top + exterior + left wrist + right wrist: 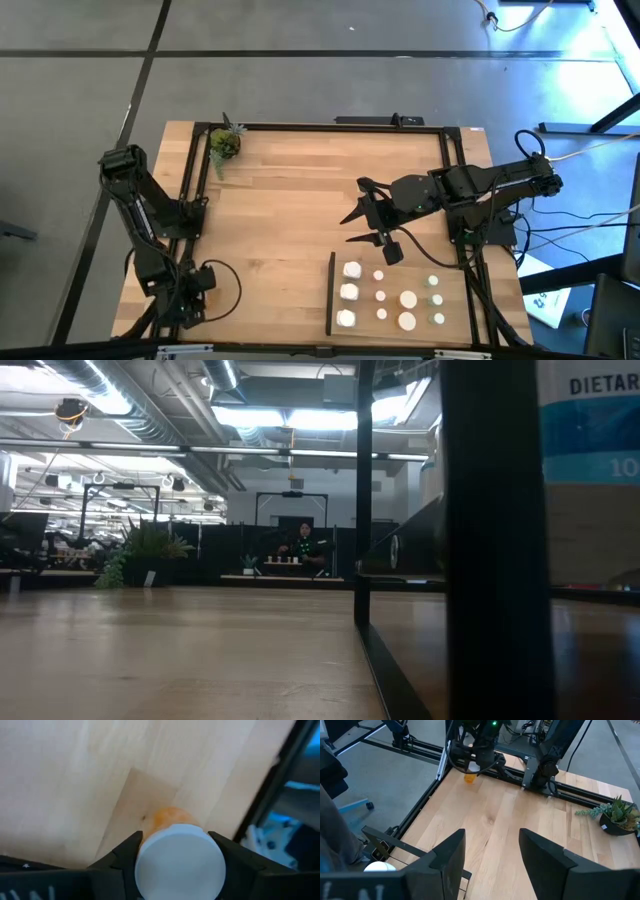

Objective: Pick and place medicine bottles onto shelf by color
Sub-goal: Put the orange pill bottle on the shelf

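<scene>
An orange medicine bottle (169, 818) with a white cap sits between the fingers of my left gripper (175, 839), which is shut on it near the table's near left corner (190, 290); the right wrist view shows this bottle (469, 777) below the gripper. The shelf (405, 264) lies at the near right and carries several white, pinkish and pale green bottles (408, 298) standing on their bases. My right gripper (492, 845) hangs open above the table's middle (358, 200), just beyond the shelf, with nothing between its fingers. My left gripper pinches the bottle's white cap (150, 851) between its two fingers, one on either side. The fingers come from above, pointing steeply down. The bottle stands upright below them; whether its base still touches the table I cannot tell.
A small green potted plant (224, 143) stands at the far left corner. Black frame rails (190, 170) run along the table's edges. The shelf's black upright strip (330, 295) faces the bare wood in the table's middle. Far behind the table, in the low view, is a person (303, 545).
</scene>
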Available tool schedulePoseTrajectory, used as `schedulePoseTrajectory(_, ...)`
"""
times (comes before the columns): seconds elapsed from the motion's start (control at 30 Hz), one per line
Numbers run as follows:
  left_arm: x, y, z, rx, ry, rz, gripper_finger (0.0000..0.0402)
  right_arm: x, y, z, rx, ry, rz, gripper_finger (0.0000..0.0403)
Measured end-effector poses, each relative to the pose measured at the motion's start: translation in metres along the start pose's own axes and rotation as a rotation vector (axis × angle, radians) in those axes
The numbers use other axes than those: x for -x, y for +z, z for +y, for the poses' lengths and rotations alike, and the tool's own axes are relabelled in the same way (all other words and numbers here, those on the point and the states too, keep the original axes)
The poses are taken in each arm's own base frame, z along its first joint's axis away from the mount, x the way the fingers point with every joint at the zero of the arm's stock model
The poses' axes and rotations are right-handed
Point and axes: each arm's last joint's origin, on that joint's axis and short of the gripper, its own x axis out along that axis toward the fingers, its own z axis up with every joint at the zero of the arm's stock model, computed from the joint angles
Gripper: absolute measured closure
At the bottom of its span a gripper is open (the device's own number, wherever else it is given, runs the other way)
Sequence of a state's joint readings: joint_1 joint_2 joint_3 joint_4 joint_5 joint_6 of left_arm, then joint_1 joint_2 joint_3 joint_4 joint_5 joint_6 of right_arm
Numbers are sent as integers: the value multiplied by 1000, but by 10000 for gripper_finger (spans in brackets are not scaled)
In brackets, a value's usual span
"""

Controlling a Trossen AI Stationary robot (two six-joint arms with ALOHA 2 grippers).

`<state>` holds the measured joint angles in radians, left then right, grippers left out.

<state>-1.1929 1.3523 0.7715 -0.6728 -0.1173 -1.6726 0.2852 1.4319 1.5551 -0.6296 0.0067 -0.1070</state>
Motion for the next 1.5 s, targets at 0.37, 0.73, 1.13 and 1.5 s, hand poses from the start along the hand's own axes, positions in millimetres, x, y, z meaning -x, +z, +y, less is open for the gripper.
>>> schedulePoseTrajectory(0.37,40,46,20,35,9,-142,218,0,0,0,1,0,0,215)
schedulePoseTrajectory(0.73,109,116,27,-30,81,-245,218,0,0,0,1,0,0,215)
schedulePoseTrajectory(1.13,141,195,62,45,111,-329,217,0,0,0,0,0,-3,215)
schedulePoseTrajectory(1.5,142,288,85,-74,264,-306,217,0,-3,0,-157,-7,33,215)
